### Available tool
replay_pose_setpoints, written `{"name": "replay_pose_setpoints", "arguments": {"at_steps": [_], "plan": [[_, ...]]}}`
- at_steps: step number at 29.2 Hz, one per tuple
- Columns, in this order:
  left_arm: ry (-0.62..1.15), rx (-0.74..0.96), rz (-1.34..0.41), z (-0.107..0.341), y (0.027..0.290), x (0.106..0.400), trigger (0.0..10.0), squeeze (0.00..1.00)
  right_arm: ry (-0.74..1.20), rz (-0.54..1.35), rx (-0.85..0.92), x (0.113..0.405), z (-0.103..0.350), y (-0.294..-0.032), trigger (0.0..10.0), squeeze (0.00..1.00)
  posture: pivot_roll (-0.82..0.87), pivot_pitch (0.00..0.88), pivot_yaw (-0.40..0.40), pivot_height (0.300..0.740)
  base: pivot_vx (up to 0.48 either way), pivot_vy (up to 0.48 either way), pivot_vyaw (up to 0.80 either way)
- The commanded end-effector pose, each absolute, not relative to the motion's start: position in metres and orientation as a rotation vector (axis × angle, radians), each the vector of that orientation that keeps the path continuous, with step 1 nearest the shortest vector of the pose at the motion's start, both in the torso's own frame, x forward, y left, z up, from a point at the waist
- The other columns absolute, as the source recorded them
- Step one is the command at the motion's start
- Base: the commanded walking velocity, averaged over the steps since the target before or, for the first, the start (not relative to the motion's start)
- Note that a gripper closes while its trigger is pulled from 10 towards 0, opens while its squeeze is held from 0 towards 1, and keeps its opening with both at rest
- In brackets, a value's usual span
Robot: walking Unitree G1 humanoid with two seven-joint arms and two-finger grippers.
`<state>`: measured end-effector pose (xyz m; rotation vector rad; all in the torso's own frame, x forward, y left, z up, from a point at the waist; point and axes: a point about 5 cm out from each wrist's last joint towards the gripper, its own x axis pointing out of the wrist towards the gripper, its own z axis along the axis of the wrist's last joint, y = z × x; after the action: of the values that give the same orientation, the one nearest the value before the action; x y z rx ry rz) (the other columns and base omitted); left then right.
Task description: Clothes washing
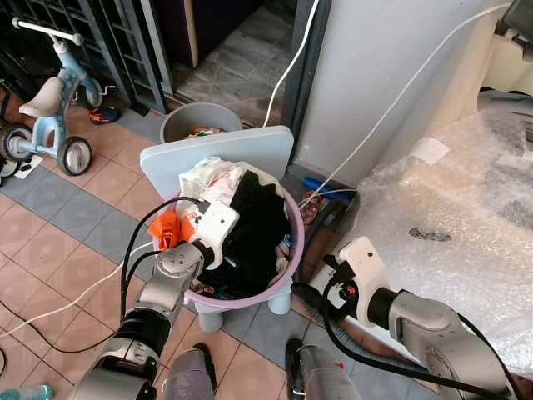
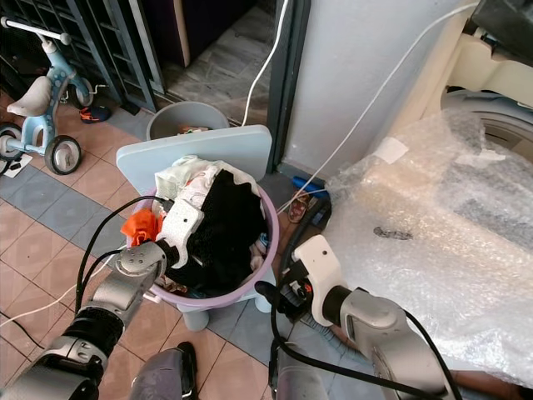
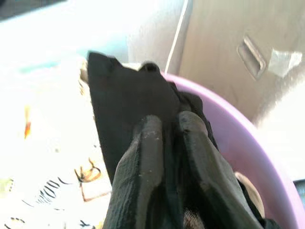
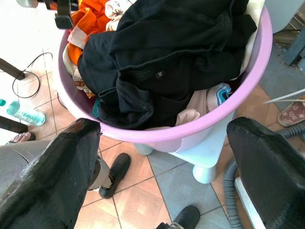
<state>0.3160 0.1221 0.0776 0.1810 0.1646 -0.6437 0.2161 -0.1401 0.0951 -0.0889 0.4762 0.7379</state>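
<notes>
The pink basin (image 1: pixel 287 287) sits on a pale blue stool (image 1: pixel 216 154) and serves as the landmark here; it is heaped with laundry. At the basin's left rim lies an orange cloth (image 1: pixel 165 227), beside it a white printed garment (image 1: pixel 212 179), and across the middle and right a black garment (image 1: pixel 254 225) is draped on top of the pile. All of this looks soft, limp and light; it should bunch and drag rather than lift cleanly, so a raised fold or bunched edge at the top of the heap seems the best place to take hold.

The left gripper (image 3: pixel 167 126) reaches in over the basin's left rim, its jaws pressed together and pinching a fold of the black garment. The right gripper (image 4: pixel 159 157) hangs just outside the basin's right front, about as high as the left one, its jaws spread wide, holding and touching nothing.
</notes>
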Motion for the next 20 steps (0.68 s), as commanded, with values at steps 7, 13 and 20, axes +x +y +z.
{"name": "replay_pose_setpoints", "arguments": {"at_steps": [7, 13, 20], "plan": [[0.04, 0.07, -0.535, 0.119, 0.159, 0.311, 0.0, 0.0, 0.484, 0.727, -0.086, 0.218, 0.088, -0.141, 10.0, 0.0, -0.01, 0.157, -0.056, 0.74, 0.0, 0.0, 0.0], [0.153, 0.186, -0.601, 0.098, 0.154, 0.289, 10.0, 0.0, 0.476, 0.771, -0.085, 0.223, 0.083, -0.129, 10.0, 0.0, 0.04, 0.145, -0.068, 0.74, 0.0, 0.0, 0.0], [0.215, 0.281, -0.821, 0.082, 0.117, 0.282, 10.0, 1.0, 0.462, 0.766, -0.113, 0.226, 0.082, -0.13, 10.0, 0.0, 0.01, 0.136, -0.05, 0.74, 0.0, 0.0, 0.0]]}}
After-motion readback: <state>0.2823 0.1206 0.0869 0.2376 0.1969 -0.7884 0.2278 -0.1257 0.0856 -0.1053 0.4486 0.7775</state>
